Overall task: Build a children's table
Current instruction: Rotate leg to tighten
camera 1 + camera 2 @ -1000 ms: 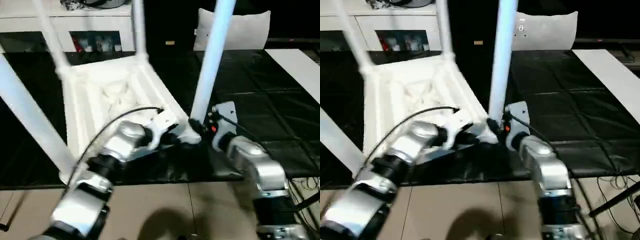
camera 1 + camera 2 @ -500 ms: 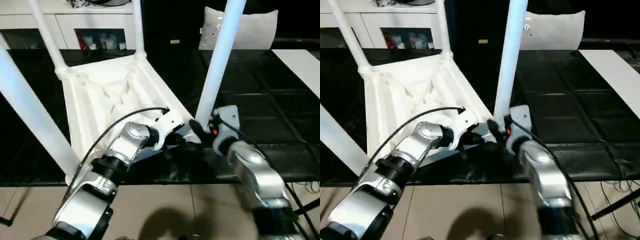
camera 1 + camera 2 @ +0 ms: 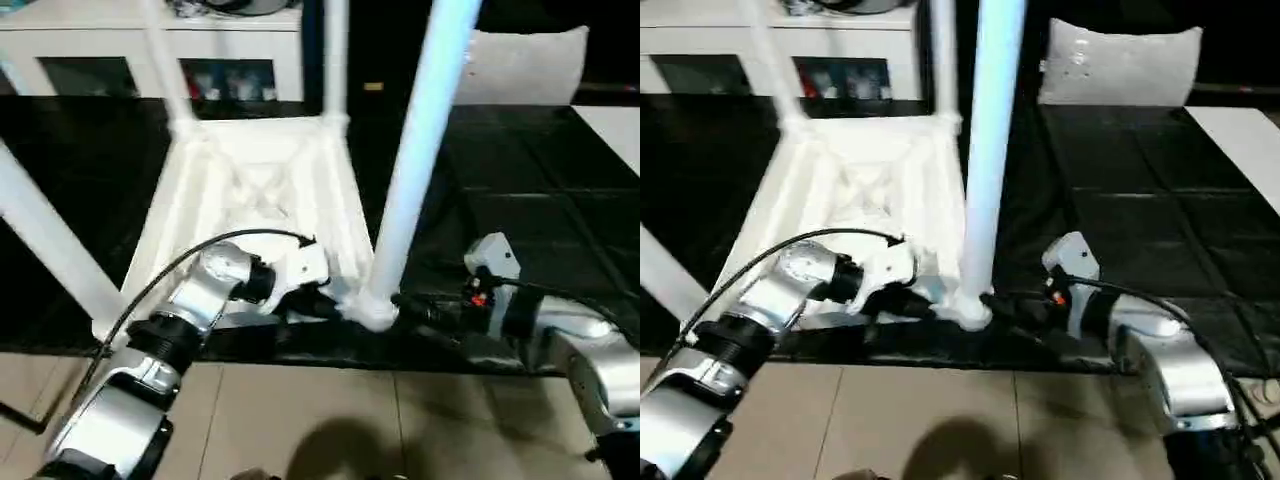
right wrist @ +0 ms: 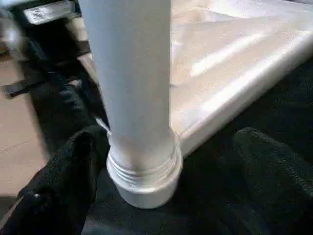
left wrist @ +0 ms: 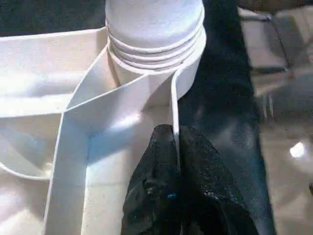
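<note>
Four legs [image 3: 415, 150] stand in one tabletop [image 3: 260, 195].

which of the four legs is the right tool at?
The near-right leg, standing in the tabletop corner closest to the robot; the right tool straddles its base, fingers open. The other three are farther off.

A black mat [image 3: 520, 190] covers the work table; beige floor tiles [image 3: 320, 420] show below its near edge. On the mat lies the upturned tabletop [image 3: 250, 200], legs up.
</note>
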You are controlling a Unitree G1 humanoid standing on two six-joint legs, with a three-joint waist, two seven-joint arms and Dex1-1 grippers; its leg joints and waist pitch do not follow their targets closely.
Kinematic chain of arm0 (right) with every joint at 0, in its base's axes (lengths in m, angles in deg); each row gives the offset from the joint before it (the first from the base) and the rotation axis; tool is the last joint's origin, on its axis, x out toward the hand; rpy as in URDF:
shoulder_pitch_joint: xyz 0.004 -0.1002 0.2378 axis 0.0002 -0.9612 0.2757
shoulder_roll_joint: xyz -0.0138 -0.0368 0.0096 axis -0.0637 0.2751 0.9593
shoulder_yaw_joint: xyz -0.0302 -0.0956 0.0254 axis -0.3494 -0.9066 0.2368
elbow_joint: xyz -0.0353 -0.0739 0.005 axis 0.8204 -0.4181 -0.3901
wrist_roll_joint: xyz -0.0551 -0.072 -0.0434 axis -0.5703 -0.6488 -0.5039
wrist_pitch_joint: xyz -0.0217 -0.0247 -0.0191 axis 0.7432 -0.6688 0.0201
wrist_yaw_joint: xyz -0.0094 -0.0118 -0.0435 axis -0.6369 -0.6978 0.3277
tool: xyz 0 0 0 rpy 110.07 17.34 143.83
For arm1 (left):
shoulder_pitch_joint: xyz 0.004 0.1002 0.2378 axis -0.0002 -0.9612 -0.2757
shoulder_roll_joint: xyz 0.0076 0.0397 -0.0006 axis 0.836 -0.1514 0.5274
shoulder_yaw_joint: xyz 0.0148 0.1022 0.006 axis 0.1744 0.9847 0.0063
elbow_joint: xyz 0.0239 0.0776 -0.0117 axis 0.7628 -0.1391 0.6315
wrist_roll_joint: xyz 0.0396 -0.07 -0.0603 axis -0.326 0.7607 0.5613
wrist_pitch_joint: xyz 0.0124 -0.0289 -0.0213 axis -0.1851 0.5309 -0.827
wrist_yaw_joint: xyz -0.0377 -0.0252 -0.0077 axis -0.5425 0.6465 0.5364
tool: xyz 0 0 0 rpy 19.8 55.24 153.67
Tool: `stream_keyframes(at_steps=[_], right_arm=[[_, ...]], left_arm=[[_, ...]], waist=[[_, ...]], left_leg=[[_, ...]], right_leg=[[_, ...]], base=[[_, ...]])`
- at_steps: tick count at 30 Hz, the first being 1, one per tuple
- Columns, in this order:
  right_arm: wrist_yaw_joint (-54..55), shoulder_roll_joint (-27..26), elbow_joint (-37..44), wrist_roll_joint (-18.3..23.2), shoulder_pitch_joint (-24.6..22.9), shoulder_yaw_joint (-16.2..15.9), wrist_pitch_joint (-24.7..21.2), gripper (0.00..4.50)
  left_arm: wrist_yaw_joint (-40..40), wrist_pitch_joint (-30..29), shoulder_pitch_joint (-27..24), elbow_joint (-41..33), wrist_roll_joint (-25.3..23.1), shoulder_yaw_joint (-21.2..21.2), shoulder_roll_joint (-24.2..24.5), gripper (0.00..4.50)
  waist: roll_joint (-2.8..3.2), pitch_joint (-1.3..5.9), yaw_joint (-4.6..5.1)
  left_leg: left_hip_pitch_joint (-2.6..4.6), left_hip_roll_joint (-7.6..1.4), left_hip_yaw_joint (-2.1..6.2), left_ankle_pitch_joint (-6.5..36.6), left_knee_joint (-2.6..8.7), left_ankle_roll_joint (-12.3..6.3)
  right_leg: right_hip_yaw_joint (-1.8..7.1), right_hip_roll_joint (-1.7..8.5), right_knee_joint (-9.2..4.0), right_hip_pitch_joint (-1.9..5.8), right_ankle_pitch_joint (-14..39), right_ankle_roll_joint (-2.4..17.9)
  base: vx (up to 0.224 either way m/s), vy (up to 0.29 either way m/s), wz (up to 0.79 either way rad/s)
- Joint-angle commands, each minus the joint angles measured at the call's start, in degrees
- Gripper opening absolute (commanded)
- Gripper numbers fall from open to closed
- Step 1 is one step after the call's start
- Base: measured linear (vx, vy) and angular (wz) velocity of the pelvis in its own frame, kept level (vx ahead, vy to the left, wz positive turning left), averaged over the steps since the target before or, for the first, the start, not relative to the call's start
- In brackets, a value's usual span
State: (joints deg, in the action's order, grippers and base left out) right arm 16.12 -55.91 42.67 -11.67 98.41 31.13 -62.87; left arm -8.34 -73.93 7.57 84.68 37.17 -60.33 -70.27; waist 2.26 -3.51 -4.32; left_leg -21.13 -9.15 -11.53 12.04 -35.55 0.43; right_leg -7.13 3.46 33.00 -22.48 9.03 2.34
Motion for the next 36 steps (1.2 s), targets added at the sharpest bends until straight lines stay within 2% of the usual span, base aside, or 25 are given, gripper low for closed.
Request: stream_keyframes(at_steps=[1,2,3,4,7,8,9,10,13,15,16,18,25,29,34,36], right_arm=[[-4.1,1.0,-0.5,1.6,1.3,-1.0,0.7,4.46],[-8.3,2.2,-1.4,3.0,2.2,-2.1,1.1,4.46],[-10.4,2.6,-2.3,3.2,2.8,-2.9,1.8,4.46],[-11.1,2.7,-2.6,3.2,3.0,-3.2,2.1,4.20],[-15.3,2.4,-7.4,2.0,6.0,-5.6,4.1,4.07],[-15.4,2.4,-7.5,1.9,6.1,-5.6,4.1,3.93],[-15.4,2.4,-7.5,1.9,6.1,-5.6,4.1,3.93],[-16.6,1.5,-10.3,1.3,8.1,-6.6,5.0,3.77],[-17.3,1.2,-11.8,1.3,9.4,-7.1,5.5,3.57],[-18.0,1.1,-12.7,1.3,10.0,-7.5,5.7,3.46],[-18.7,1.1,-13.6,1.3,10.5,-7.9,6.5,3.24],[-19.7,1.2,-14.2,1.2,10.8,-8.4,7.0,3.18],[-21.9,1.1,-16.0,1.0,11.5,-9.2,7.9,2.52],[-22.5,0.9,-16.7,1.2,11.6,-9.5,7.8,2.10],[-22.8,0.5,-16.4,2.0,11.5,-9.4,6.4,1.94],[-22.1,-0.2,-13.5,4.5,10.1,-8.8,2.4,1.92]], left_arm=[[-3.8,2.9,1.6,0.4,-1.2,2.5,-0.1,0.00],[-6.3,4.6,2.1,1.0,-1.2,2.9,0.6,0.00],[-7.5,5.5,2.2,0.9,-1.3,3.4,1.0,0.00],[-8.0,5.8,2.3,0.9,-1.3,3.5,1.1,0.00],[-11.1,8.3,2.6,0.7,-1.7,5.3,2.2,0.00],[-11.1,8.3,2.6,0.7,-1.7,5.3,2.2,0.00],[-11.1,8.3,2.6,0.7,-1.7,5.3,2.2,0.00],[-12.3,9.3,2.9,0.7,-1.7,5.7,2.2,0.00],[-13.0,9.8,3.1,0.9,-1.7,5.8,2.2,0.00],[-13.4,10.2,3.2,1.0,-1.8,6.0,2.2,0.00],[-13.7,10.6,3.3,1.1,-1.8,6.0,2.2,0.00],[-13.9,10.7,3.4,1.0,-1.7,6.1,2.2,0.00],[-14.4,11.3,3.9,1.3,-1.7,6.2,2.1,0.00],[-14.5,11.7,4.0,1.6,-1.8,6.2,2.1,0.00],[-14.3,11.2,3.9,1.8,-1.7,6.0,2.1,0.00],[-12.7,7.8,3.5,1.7,-1.2,4.9,1.7,0.00]], waist=[[-0.38,4.25,-0.05],[-0.65,4.35,-0.27],[-0.60,4.38,-0.48],[-0.62,4.44,-0.87],[-0.57,4.53,-1.33],[-0.59,4.47,-1.23],[-0.51,4.46,-1.39],[-0.56,4.49,-1.53],[-0.50,4.58,-1.91],[-0.55,4.63,-1.94],[-0.87,4.64,-1.93],[-0.74,4.65,-1.98],[-0.59,4.63,-2.04],[-0.65,4.63,-2.02],[-0.60,4.65,-2.03],[-0.64,4.66,-2.05]], left_leg=[[1.14,-5.15,2.68,8.9,4.15,-4.70],[1.12,-5.19,2.67,8.6,4.16,-4.65],[1.18,-5.17,2.61,8.6,4.11,-4.69],[1.02,-5.16,2.59,7.9,4.06,-4.84],[1.10,-5.30,2.59,7.5,4.07,-4.53],[0.97,-5.27,2.59,7.5,4.10,-4.45],[1.15,-5.33,2.58,7.5,4.13,-4.33],[1.11,-5.39,2.59,7.6,4.14,-3.96],[1.18,-5.52,2.60,7.3,4.15,-3.85],[1.16,-5.55,2.63,7.0,4.16,-3.78],[1.11,-5.44,2.54,6.9,4.13,-3.85],[0.99,-5.36,2.53,6.7,4.06,-4.00],[1.08,-5.44,2.59,6.7,4.09,-4.23],[1.08,-5.40,2.55,7.0,4.08,-4.11],[1.07,-5.44,2.58,6.9,4.11,-4.05],[1.11,-5.48,2.60,6.6,4.14,-4.12]], right_leg=[[4.06,6.66,-4.76,2.94,19.9,7.1],[4.07,6.74,-4.62,3.02,19.5,7.3],[4.11,6.80,-4.66,2.99,19.6,7.3],[4.14,6.88,-4.40,3.11,19.1,7.4],[4.14,6.91,-4.17,2.86,18.3,7.9],[4.12,6.89,-4.16,2.94,18.4,8.1],[4.13,6.85,-4.31,2.84,18.6,8.0],[4.17,6.96,-4.25,2.88,18.9,8.0],[4.18,7.00,-4.06,2.91,18.0,8.3],[4.23,7.00,-3.90,2.94,17.2,8.4],[4.22,7.03,-3.90,3.01,17.1,8.6],[4.20,7.05,-3.83,3.07,17.4,8.5],[4.14,6.93,-3.96,2.93,18.1,8.1],[4.16,6.95,-4.03,2.94,18.2,8.1],[4.13,6.94,-4.00,2.98,18.1,8.2],[4.14,6.89,-3.91,2.98,17.7,8.4]], base=[[0.000,0.000,0.00],[0.000,0.000,0.00],[0.000,0.000,0.00],[0.000,0.000,0.00],[0.000,0.000,0.00],[0.000,0.000,0.00],[0.000,0.000,0.00],[0.000,0.000,0.00],[0.000,0.000,0.00],[0.000,0.000,0.00],[0.000,0.000,0.00],[0.000,0.000,0.00],[0.000,0.000,0.00],[0.000,0.000,0.00],[0.000,0.000,0.00],[0.000,0.000,0.00]])
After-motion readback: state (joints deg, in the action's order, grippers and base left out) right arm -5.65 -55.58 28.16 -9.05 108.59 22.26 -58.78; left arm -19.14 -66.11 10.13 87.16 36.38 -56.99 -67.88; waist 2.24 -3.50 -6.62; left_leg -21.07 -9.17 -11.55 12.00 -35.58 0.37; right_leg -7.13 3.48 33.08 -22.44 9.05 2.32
